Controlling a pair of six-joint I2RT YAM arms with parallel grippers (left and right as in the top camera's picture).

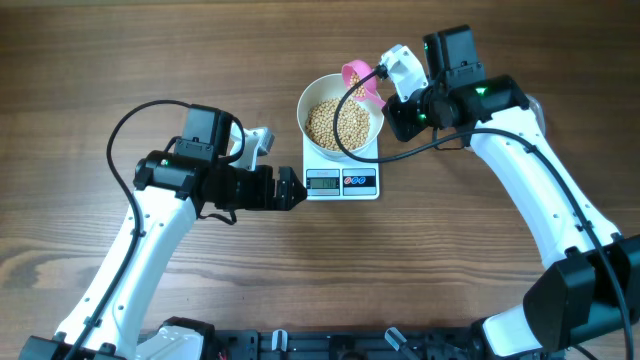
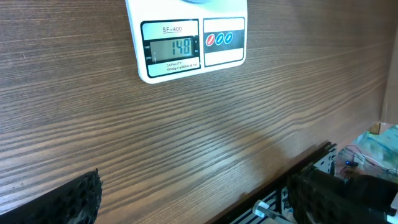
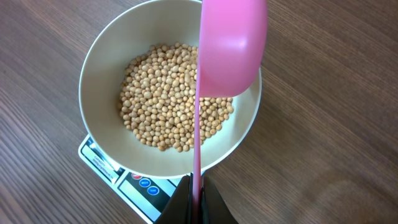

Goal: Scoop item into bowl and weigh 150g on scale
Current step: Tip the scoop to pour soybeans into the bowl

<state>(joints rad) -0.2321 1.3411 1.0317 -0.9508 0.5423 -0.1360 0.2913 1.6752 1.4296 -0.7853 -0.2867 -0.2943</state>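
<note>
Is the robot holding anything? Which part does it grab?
The right gripper pinches the pink scoop by the end of its handle. The left gripper is open and holds nothing.

Tan round beans (image 1: 338, 122) piled loose in deep white bowl (image 3: 102, 68), upper centre of overhead frame. Sits upright on flat white square scale (image 1: 342, 181), front panel showing below. Grey display (image 2: 173, 48) apparently reads 148.

Bright, even, diffuse light; only faint soft shadows on table (image 1: 90, 60). Overhead sharp. Left wrist: near fingers (image 2: 78, 199) blurred dark, scale (image 2: 189, 40) display crisp. Right wrist: scoop (image 3: 233, 50) slightly soft, beans (image 3: 161, 93) sharp.
</note>
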